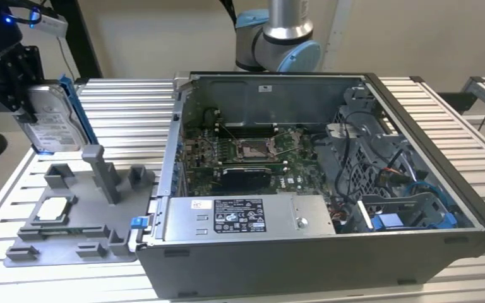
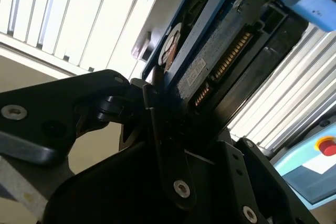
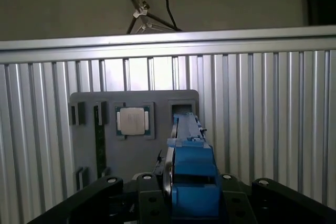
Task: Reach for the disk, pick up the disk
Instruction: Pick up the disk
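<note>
Exterior view: the tool [image 1: 25, 101], at the exterior view's left, is pressed together on the disk [image 1: 53, 121], pinching it by its flat faces. The disk stands on edge with its white label facing the camera and its blue bracket along the rim. It hangs above the grey fixture tray [image 1: 74, 240] and appears clear of it. The tray lies on the slatted aluminium worktop [image 1: 133, 104] and carries a small white-topped square part [image 1: 55, 208]. Just beside the tray, toward the exterior view's right, stands an open computer case [image 1: 310, 265] with its motherboard [image 1: 242, 151] and power supply [image 1: 242, 218] exposed.

First wrist view: the disk [image 3: 191, 166] appears edge-on between the tool's black links [image 3: 189, 198], over the tray [image 3: 131, 156] and near the square part [image 3: 132, 120].

Second wrist view: the tool [image 2: 157, 108] clamps the disk [image 2: 220, 61], whose connector edge shows.
</note>
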Robot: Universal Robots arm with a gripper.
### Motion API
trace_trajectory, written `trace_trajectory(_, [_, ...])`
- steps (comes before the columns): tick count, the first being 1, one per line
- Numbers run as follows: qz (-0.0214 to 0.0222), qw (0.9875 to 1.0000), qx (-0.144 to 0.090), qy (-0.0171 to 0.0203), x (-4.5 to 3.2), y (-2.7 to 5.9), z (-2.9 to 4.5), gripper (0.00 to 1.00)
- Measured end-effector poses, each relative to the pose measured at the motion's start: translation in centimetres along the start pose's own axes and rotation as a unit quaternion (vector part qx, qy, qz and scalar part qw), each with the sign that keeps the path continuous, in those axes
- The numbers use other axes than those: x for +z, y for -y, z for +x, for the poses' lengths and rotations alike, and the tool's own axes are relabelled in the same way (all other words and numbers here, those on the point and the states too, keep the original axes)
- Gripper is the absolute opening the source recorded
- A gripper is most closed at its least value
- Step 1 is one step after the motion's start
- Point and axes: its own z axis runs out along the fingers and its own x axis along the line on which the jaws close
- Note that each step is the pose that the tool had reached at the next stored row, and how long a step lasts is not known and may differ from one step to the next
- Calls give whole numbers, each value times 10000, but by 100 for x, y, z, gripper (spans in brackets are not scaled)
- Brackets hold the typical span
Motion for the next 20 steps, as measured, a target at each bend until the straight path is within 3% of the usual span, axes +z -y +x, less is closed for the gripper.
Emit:
trace_trajectory(7, [0, 10000, 0, 0, -51, 0, 1, 0])
trace_trajectory(15, [0, 10000, 0, 0, -224, 0, 5, 0])
trace_trajectory(20, [0, 10000, 0, 0, -289, 0, 7, 0])
